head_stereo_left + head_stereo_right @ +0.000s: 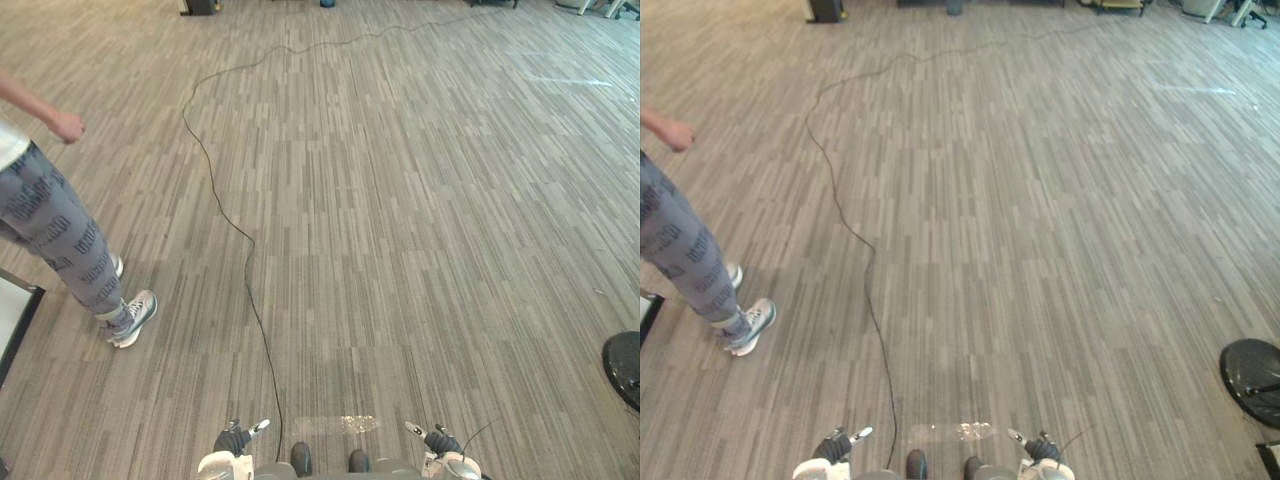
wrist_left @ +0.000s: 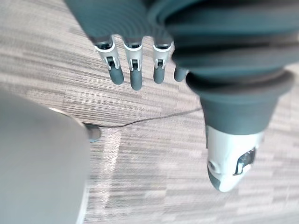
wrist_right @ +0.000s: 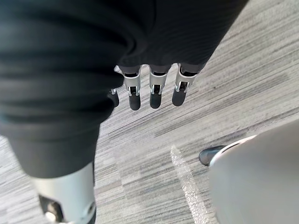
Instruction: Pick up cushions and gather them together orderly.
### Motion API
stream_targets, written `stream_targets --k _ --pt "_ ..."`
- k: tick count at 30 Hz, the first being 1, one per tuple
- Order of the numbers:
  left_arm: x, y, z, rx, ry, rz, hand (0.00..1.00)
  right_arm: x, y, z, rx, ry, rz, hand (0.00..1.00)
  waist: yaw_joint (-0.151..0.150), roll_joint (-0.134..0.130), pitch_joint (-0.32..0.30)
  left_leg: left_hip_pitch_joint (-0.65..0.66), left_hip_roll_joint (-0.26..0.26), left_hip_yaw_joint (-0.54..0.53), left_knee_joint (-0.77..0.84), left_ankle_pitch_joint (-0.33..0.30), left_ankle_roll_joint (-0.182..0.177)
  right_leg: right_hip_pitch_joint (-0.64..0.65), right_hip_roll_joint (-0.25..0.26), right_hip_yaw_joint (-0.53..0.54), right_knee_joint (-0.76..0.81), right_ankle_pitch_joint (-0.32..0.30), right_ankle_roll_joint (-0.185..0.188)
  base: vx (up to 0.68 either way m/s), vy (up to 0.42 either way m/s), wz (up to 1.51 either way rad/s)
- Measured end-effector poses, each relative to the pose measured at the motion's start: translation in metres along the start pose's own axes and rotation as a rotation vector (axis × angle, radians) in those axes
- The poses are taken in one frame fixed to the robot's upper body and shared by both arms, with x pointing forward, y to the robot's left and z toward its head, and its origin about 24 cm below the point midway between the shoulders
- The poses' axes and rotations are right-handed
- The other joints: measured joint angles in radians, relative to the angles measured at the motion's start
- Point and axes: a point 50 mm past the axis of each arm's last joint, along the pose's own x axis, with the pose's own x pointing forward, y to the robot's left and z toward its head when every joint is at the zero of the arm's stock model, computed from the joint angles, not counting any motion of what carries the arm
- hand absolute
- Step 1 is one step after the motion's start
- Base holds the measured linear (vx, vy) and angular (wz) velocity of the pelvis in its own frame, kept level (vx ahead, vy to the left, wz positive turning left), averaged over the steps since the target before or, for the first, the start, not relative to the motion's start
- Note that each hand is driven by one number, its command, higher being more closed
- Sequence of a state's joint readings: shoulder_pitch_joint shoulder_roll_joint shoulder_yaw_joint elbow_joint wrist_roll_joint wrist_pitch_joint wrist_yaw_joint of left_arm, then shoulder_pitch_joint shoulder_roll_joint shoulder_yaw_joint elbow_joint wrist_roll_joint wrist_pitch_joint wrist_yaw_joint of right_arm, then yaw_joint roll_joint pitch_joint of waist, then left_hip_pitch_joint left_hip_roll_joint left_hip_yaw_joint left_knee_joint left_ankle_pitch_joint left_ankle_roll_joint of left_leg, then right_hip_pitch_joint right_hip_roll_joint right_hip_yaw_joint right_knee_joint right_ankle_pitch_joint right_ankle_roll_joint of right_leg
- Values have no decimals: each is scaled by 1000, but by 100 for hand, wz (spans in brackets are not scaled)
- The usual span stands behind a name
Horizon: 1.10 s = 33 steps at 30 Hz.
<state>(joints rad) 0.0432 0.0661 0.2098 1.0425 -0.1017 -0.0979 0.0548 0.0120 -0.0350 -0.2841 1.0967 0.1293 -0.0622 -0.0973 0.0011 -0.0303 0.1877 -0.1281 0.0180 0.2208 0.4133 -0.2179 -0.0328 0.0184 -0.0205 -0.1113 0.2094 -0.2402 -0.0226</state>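
Nearest to us, our left hand (image 1: pixel 233 438) hangs low over the floor (image 1: pixel 400 220), a grey carpet of short stripes. Its fingers (image 2: pixel 134 70) point down, straight and slack, and hold nothing. Our right hand (image 1: pixel 441 440) hangs the same way on the other side. Its fingers (image 3: pixel 156 91) are loose in a row above the carpet, with nothing in their grasp.

A little farther out on our right, a dark round thing (image 1: pixel 625 368) lies on the floor, cut off by the edge of the view. We cannot tell whether it is one of the cushions. At about the same depth on our left, a pale panel in a dark frame (image 1: pixel 15 310) juts in from the side.

Just beyond that panel stands a person (image 1: pixel 55 230) in grey patterned trousers. One white shoe (image 1: pixel 135 318) is flat on the carpet and one hand (image 1: pixel 68 126) is held out loosely at the side.

At the far end of the room, a dark box-like thing (image 1: pixel 200 6) sits on the left. On the far right are the pale legs of some furniture (image 1: pixel 600 8), too small for us to make out.
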Motion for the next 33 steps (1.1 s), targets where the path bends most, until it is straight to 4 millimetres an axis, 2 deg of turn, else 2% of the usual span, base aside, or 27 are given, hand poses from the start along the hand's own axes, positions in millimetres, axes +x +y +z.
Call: stream_targets --k 2,3,6,7,8,9,10,11,12,14,15,16,17,18,19,20,21,23,24,25,26,27,28,29,30,31,33 --pt "0 -1 6 -27 -28 2 0 0 -3 3 13 -20 -9 0 8 5 15 -91 58 58 218 -45 -2 23 2 -5 26 -38 -16 85 -23 16" --pt "0 -3 6 -35 -29 -4 0 0 -7 2 18 -14 -20 0 8 16 17 -128 91 77 252 -63 5 49 4 -11 31 -62 -13 199 52 15" --pt "0 -6 7 -65 -36 -8 0 0 -12 4 11 -15 -31 0 15 26 12 -193 92 87 142 -42 8 78 -31 4 26 -98 7 252 117 -6" --pt "0 -7 8 -76 -42 -12 0 2 -13 7 0 -20 -31 0 23 32 11 -221 72 74 -20 38 -17 95 -55 24 -8 -105 17 335 190 -30" --pt "0 -8 9 -82 -46 -14 0 2 -15 9 -6 -26 -35 0 30 33 11 -229 67 68 -74 97 -19 105 -63 36 -27 -106 19 477 275 -47" --pt "0 -9 11 -80 -56 -18 0 3 -13 11 -23 -27 -27 0 48 33 9 -237 55 66 -143 200 -40 123 -78 64 -73 -103 22 497 287 -53" --pt "0 -8 14 -78 -75 -15 0 3 -9 8 -26 -17 -18 0 60 15 -5 -238 20 82 -142 219 24 134 -114 77 -117 -80 53 541 266 -45" --pt "1 -8 15 -82 -77 -13 0 4 -5 11 -23 -18 -7 0 54 12 -2 -240 20 93 -120 206 51 142 -124 80 -129 -58 49 571 260 -23" --pt "1 -6 16 -94 -78 -6 0 3 1 11 -23 -17 9 0 52 9 1 -258 30 97 -41 171 83 156 -133 89 -133 9 61 464 203 -5" --pt "1 1 17 -122 -83 21 0 1 5 1 4 8 12 0 68 -16 -13 -269 20 104 51 117 88 143 -144 135 -29 58 84 500 278 -19" --pt "-1 1 6 -104 -46 23 0 0 -2 -3 3 14 -6 0 63 1 -44 -200 17 73 -48 65 81 89 -133 137 130 61 112 556 320 -8" --pt "-1 3 3 -87 -34 21 0 0 0 -5 3 17 0 0 53 -22 -44 -160 -18 73 -64 49 86 45 -158 143 279 73 150 466 247 11" --pt "-1 6 5 -53 -36 21 0 -1 -2 -7 2 20 -1 0 45 -41 -44 -106 -48 70 -97 19 97 -30 -181 162 453 152 218 509 192 20" --pt "0 6 6 -28 -29 17 0 -1 -3 -8 1 22 -3 0 40 -38 -28 -35 -67 57 -125 -7 97 -111 -185 164 655 162 212 530 134 9" --pt "0 4 1 -9 -4 11 0 0 -5 -4 8 6 -6 0 29 -28 -22 58 -70 43 -168 -26 99 -182 -178 114 799 99 142 547 128 1" --pt "0 3 0 -3 1 6 0 0 -7 0 1 -9 -7 0 24 -20 -16 98 -70 40 -187 -29 101 -203 -169 86 826 69 124 672 136 11" --pt "0 1 -3 15 17 -5 0 1 -11 10 -18 -50 -12 0 8 12 3 198 -63 21 -245 -31 102 -253 -148 17 830 -10 78 570 89 20" --pt "2 -8 3 22 4 -30 0 2 -15 17 -36 -76 -13 0 -5 32 17 282 -44 13 -278 -31 102 -331 -111 -68 732 -71 30 567 32 32" --pt "3 -10 5 25 -2 -35 0 3 -15 20 -41 -89 -12 0 -5 36 22 314 -34 8 -278 -31 102 -388 -91 -104 624 -72 29 696 -41 62" --pt "4 -14 11 42 -18 -49 0 2 -15 22 -40 -95 -10 0 -18 37 22 363 -22 -21 -295 -31 102 -443 -58 -126 357 7 33 597 -66 60" --pt "4 -15 11 47 -21 -52 0 2 -14 22 -40 -95 -9 0 -20 36 22 372 -21 -28 -301 -31 102 -449 -53 -128 302 34 32 746 -120 73" --pt "4 -16 12 56 -23 -56 0 2 -15 17 -40 -81 -12 0 -26 24 24 414 -28 -46 -324 -34 92 -457 -45 -121 144 126 24 696 -156 70" --pt "2 -13 4 54 -1 -49 0 0 -20 4 -51 -35 -21 0 -36 5 19 483 -28 -81 -330 -63 40 -458 -27 -81 61 334 -50 725 -168 64" --pt "1 -16 1 45 9 -55 0 0 -21 5 -47 -35 -25 0 -40 23 21 496 -12 -90 -330 -67 33 -471 -16 -77 105 338 -73 862 -202 23" --pt "-1 -19 -6 26 28 -57 0 2 -22 14 -46 -59 -31 0 -33 57 13 495 22 -93 -305 -34 -23 -507 2 -89 218 244 -82 695 -172 -15" --pt "-1 -19 -7 11 35 -49 0 3 -20 16 -38 -64 -28 0 -34 60 18 486 27 -97 -265 -14 -56 -507 6 -92 254 208 -89 671 -178 -23" --pt "-1 -19 -8 -47 38 -31 0 2 -20 20 -6 -90 -34 0 -34 76 26 361 72 -97 90 96 -69 -439 27 -98 276 119 -99 612 -179 -8"
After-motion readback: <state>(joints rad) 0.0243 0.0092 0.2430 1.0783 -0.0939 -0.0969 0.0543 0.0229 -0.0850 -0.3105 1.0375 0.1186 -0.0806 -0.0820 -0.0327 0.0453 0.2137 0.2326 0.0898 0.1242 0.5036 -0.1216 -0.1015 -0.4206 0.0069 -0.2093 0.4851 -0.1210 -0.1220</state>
